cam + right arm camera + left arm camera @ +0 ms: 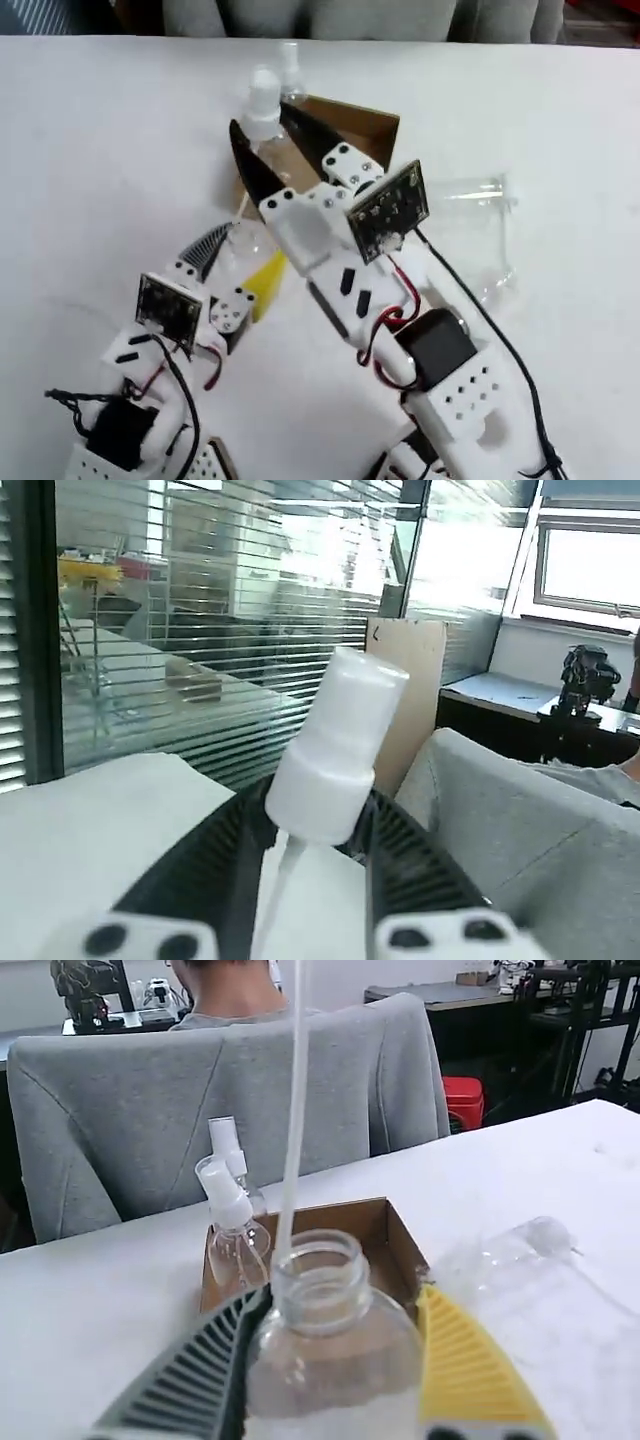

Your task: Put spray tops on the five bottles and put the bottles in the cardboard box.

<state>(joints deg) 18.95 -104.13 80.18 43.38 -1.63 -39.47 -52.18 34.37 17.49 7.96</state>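
Over the white table [100,150] the left gripper [338,1305] gripped the upright open bottle [330,1380], while the right gripper [318,815], at its 12 o'clock in the high view, pinched the spray top [345,740], whose tube [293,1110] hung vertically to the neck [318,1260] rim.

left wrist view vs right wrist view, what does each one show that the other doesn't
Left wrist view: the left hand clamped on an open bottle, and behind it the cardboard box with two capped bottles at its back corner.
Right wrist view: the right hand gripping the spray top by its white head, with window blinds behind.
Both: the spray top's dip tube, the white table and a grey seat back.
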